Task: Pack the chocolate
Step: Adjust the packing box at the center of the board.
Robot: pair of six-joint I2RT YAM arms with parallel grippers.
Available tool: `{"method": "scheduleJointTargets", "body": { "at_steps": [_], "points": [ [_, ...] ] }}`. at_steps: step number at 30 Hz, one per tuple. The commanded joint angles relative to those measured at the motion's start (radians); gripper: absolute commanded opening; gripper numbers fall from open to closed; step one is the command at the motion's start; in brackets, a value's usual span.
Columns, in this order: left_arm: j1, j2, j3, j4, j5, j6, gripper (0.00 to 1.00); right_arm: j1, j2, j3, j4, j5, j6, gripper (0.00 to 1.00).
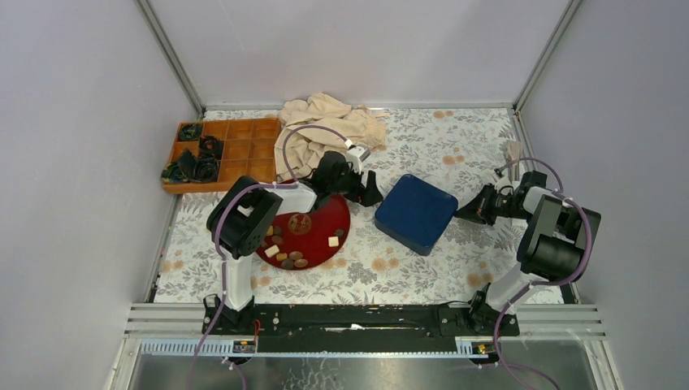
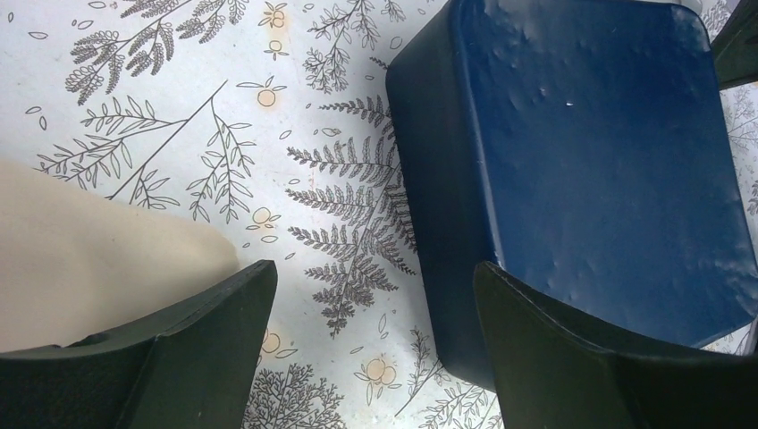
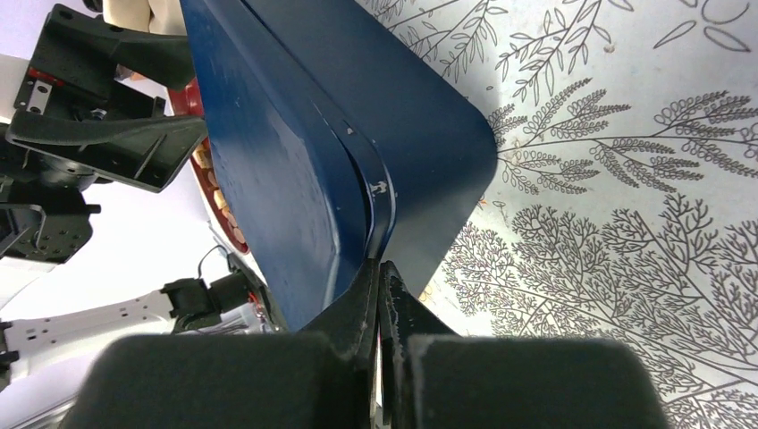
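Note:
The chocolate, small brown and cream pieces, lies on a red plate left of centre. A closed dark blue box sits in the middle of the table, and it fills the left wrist view's upper right. My left gripper is open at the box's left side; one finger reaches over the lid's edge, the other stands over the tablecloth. My right gripper is shut with nothing between its jaws, its tips at the seam between lid and base at the box's right corner.
An orange compartment tray holding black items stands at the back left. A crumpled beige cloth lies behind the plate, and it also shows in the left wrist view. Grey walls and metal rails enclose the floral table.

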Motion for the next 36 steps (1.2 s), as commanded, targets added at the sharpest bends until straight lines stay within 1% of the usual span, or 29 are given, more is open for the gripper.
{"method": "scheduleJointTargets", "body": {
  "at_steps": [1, 5, 9, 16, 26, 27, 31, 36],
  "points": [
    [0.0, 0.029, 0.048, -0.017, 0.027, 0.002, 0.89, -0.008, 0.028, 0.002, -0.004, -0.087, 0.014, 0.0],
    [0.0, 0.055, 0.072, -0.041, 0.046, 0.007, 0.89, -0.018, 0.055, -0.003, 0.013, -0.121, 0.014, 0.0],
    [0.0, 0.07, 0.088, -0.062, 0.053, 0.011, 0.89, -0.027, 0.084, -0.009, 0.04, -0.167, 0.049, 0.01],
    [-0.001, 0.1, 0.124, -0.107, 0.073, 0.022, 0.89, -0.043, 0.136, -0.01, 0.036, -0.24, 0.04, 0.0],
    [-0.018, 0.133, 0.165, -0.144, 0.094, 0.036, 0.89, -0.048, 0.143, -0.012, 0.017, -0.337, 0.025, 0.0],
    [-0.017, 0.133, 0.167, -0.145, 0.096, 0.036, 0.89, -0.048, 0.146, -0.012, 0.013, -0.344, 0.001, 0.0],
    [-0.022, 0.142, 0.179, -0.156, 0.108, 0.045, 0.89, -0.047, 0.171, -0.014, 0.011, -0.364, -0.005, 0.0],
    [-0.033, 0.162, 0.2, -0.17, 0.122, 0.052, 0.89, -0.047, 0.237, 0.014, -0.074, -0.388, -0.08, 0.01]
  ]
}}
